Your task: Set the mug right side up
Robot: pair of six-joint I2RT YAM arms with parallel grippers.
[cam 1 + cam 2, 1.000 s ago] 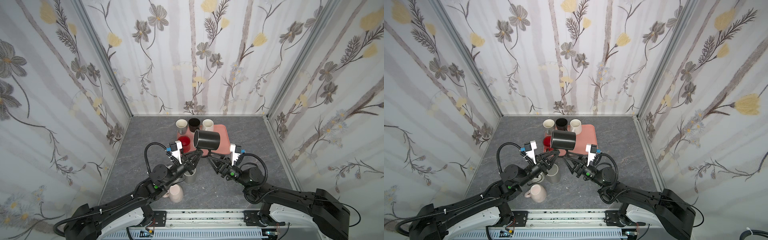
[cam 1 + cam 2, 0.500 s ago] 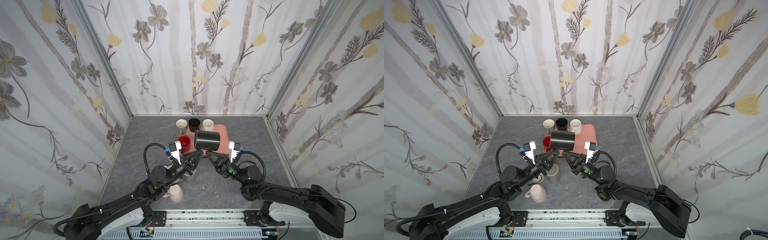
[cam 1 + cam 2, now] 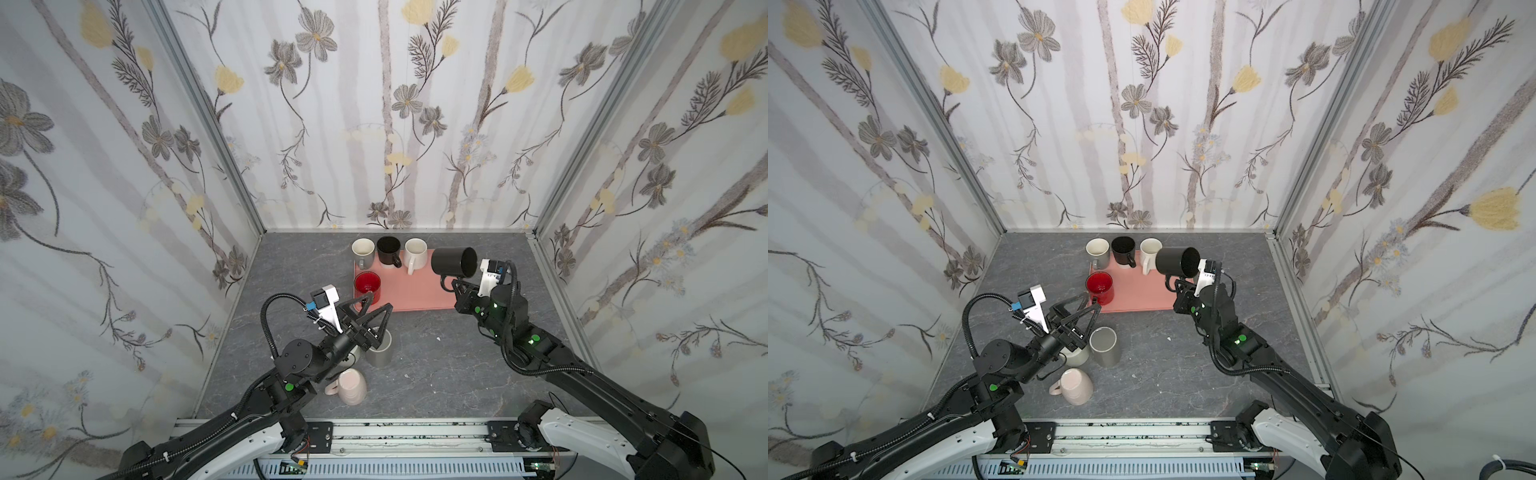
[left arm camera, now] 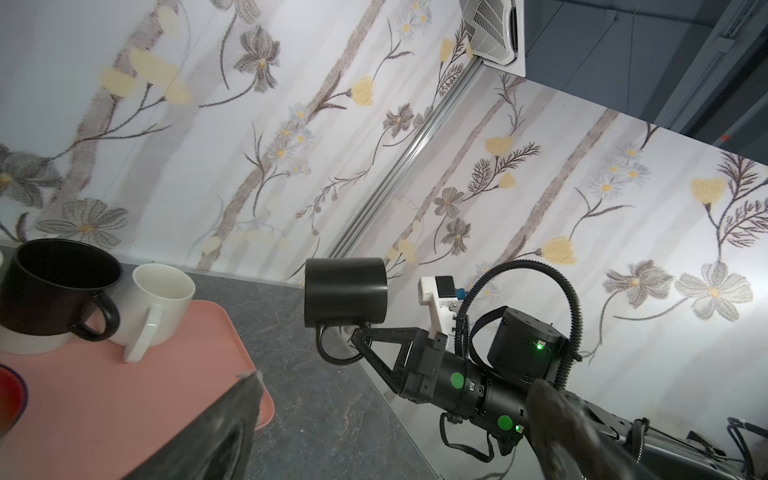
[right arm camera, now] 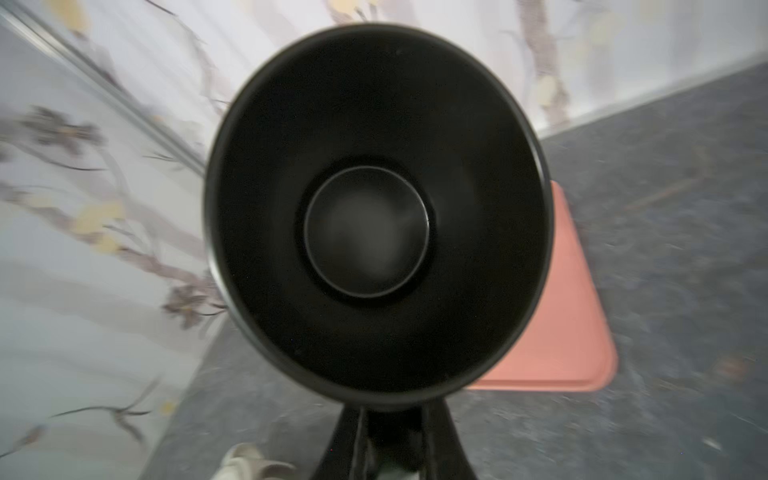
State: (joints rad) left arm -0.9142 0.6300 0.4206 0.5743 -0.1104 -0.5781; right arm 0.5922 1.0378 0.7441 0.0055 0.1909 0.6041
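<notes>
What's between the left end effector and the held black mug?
No mug stands there: only bare tray and a strip of table separate the left end effector and black mug. Both top views and the left wrist view show it.

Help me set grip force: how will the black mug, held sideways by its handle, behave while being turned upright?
Likely stiff and fairly heavy: the black mug looks like thick glazed ceramic. Pinched only at its handle by the right hand, its body sits off-centre, so it may swivel. The glossy finish suggests slipping.
</notes>
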